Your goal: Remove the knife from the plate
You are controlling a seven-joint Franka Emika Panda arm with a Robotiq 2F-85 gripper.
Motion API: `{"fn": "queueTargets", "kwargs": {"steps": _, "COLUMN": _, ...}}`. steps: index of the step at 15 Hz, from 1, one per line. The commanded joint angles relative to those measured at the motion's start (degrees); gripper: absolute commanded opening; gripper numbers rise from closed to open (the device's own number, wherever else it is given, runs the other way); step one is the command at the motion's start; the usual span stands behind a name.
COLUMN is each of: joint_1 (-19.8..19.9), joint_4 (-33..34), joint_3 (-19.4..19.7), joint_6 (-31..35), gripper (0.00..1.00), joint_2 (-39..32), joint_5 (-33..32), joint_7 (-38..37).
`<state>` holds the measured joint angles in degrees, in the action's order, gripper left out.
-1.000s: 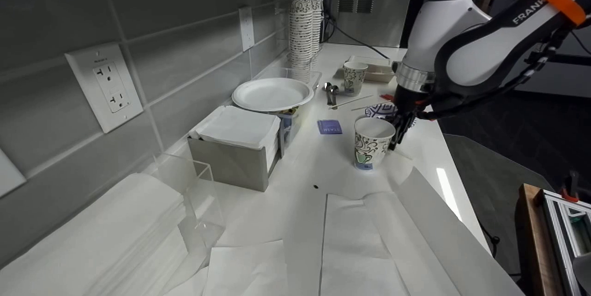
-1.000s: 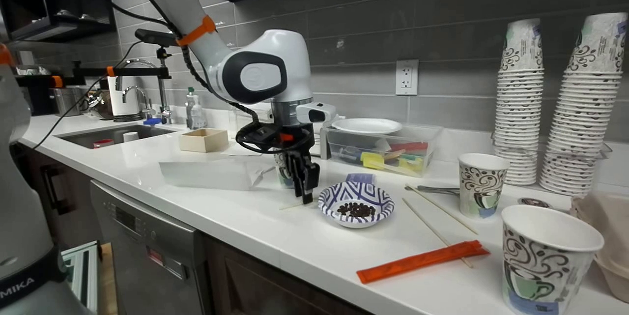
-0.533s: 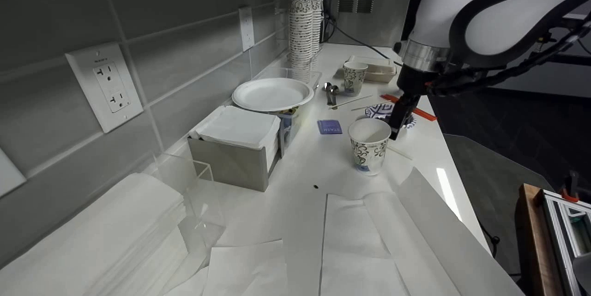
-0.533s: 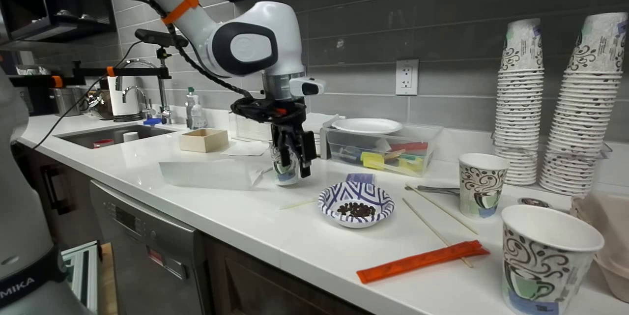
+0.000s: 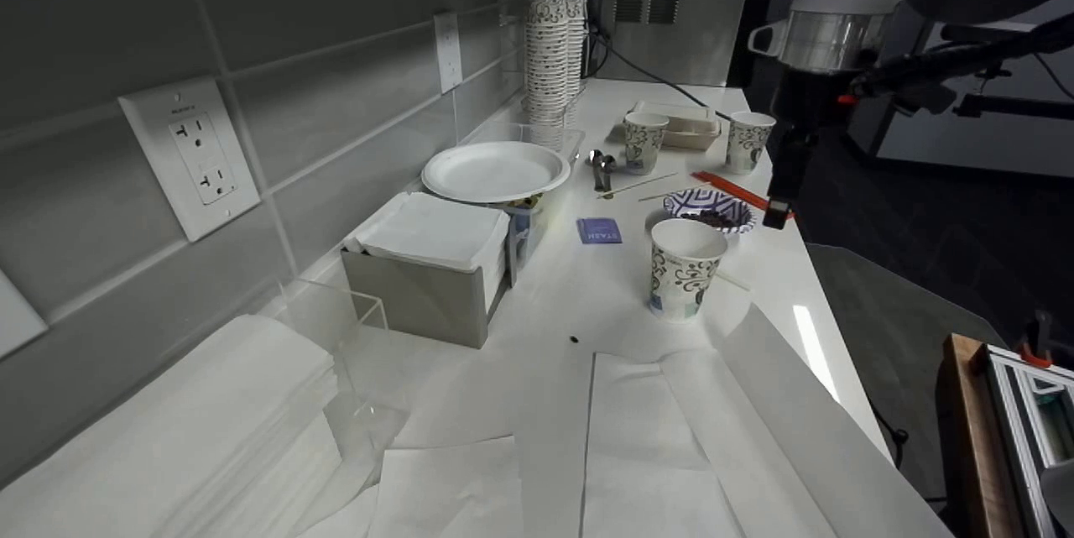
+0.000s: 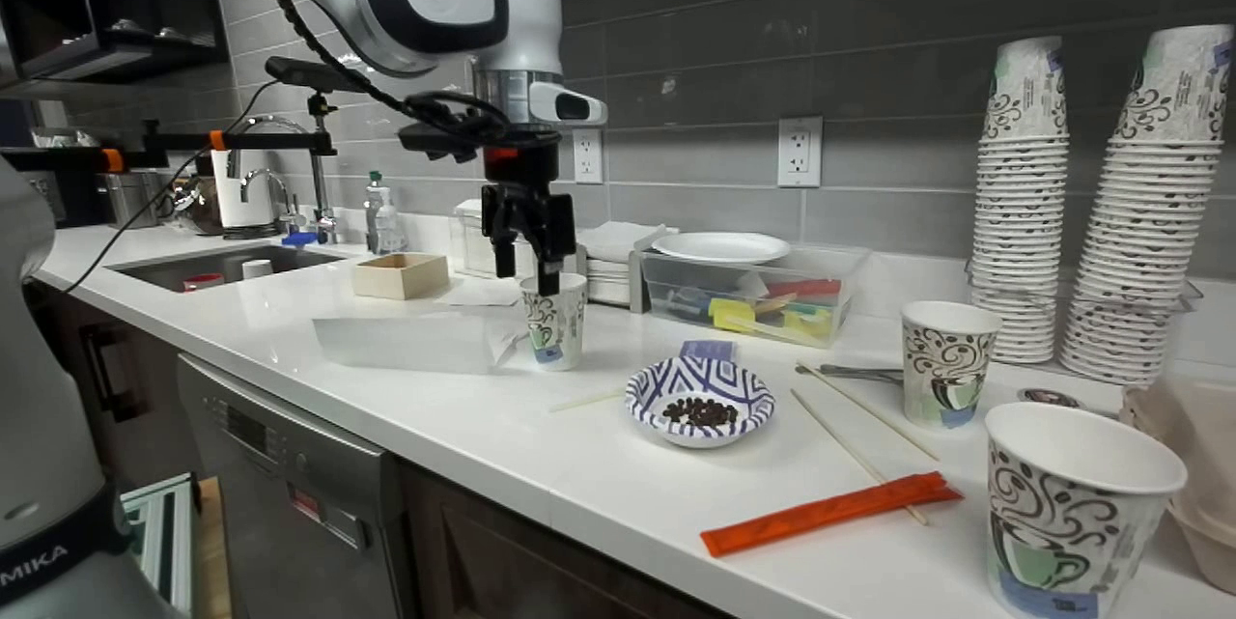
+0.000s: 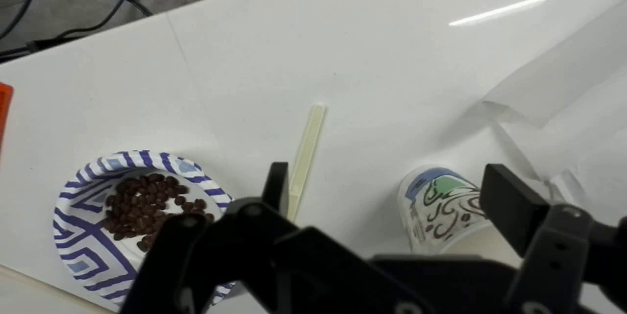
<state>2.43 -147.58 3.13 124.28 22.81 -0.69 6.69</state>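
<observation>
The knife (image 6: pixel 830 511), a thin straight orange-red strip that looks like a flat wrapper, lies on the counter beside the plate, apart from it. Blue geometric marks cover the plate (image 6: pixel 690 374), a small shallow pale dish with several dark brown beans inside. In the wrist view, the plate (image 7: pixel 83 240) shows at lower left, partly hidden by a finger, and only an end of the knife (image 7: pixel 4 103) appears at the left edge. My gripper (image 6: pixel 527 269) hangs above the counter in an exterior view. Its fingers (image 7: pixel 509 201) stand wide apart, open, holding nothing.
A pale flat stick (image 7: pixel 306 152) lies between the plate and a patterned paper cup (image 6: pixel 555 324) below the gripper. Two more patterned cups (image 6: pixel 946 358), thin sticks (image 6: pixel 859 445) and spoons (image 5: pixel 602 170) lie further along. A folded paper sheet (image 6: pixel 406 344) stands beyond the cup.
My gripper has risen from beside the pale stick and swung away from the plate, its jaws spreading wide. The nearby cup has shifted slightly. The stick, plate and knife stay put.
</observation>
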Motion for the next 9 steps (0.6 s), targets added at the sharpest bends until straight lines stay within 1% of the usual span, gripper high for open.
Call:
{"fn": "queueTargets", "kwargs": {"steps": 1, "joint_1": -0.6, "joint_4": -0.3, "joint_3": -1.2, "joint_6": -9.7, "gripper": 1.0, "joint_2": 10.2, "joint_5": 0.1, "joint_7": -2.1}}
{"fn": "queueTargets", "kwargs": {"steps": 3, "joint_1": -0.6, "joint_4": 0.3, "joint_3": -2.6, "joint_6": -13.8, "gripper": 1.0, "joint_2": 15.2, "joint_5": -0.3, "joint_7": -4.3}}
{"fn": "queueTargets", "kwargs": {"steps": 5, "joint_1": -0.5, "joint_4": 0.8, "joint_3": -4.1, "joint_6": -15.0, "gripper": 1.0, "joint_2": 19.1, "joint_5": -1.4, "joint_7": -6.3}}
{"fn": "queueTargets", "kwargs": {"steps": 6, "joint_1": -0.8, "joint_4": 1.6, "joint_3": -2.6, "joint_6": -13.4, "gripper": 1.0, "joint_2": 14.7, "joint_5": -0.6, "joint_7": -4.1}}
{"fn": "queueTargets", "kwargs": {"steps": 9, "joint_1": -0.9, "joint_4": 1.6, "joint_3": -3.7, "joint_6": -14.5, "gripper": 1.0, "joint_2": 18.8, "joint_5": -1.0, "joint_7": -5.6}}
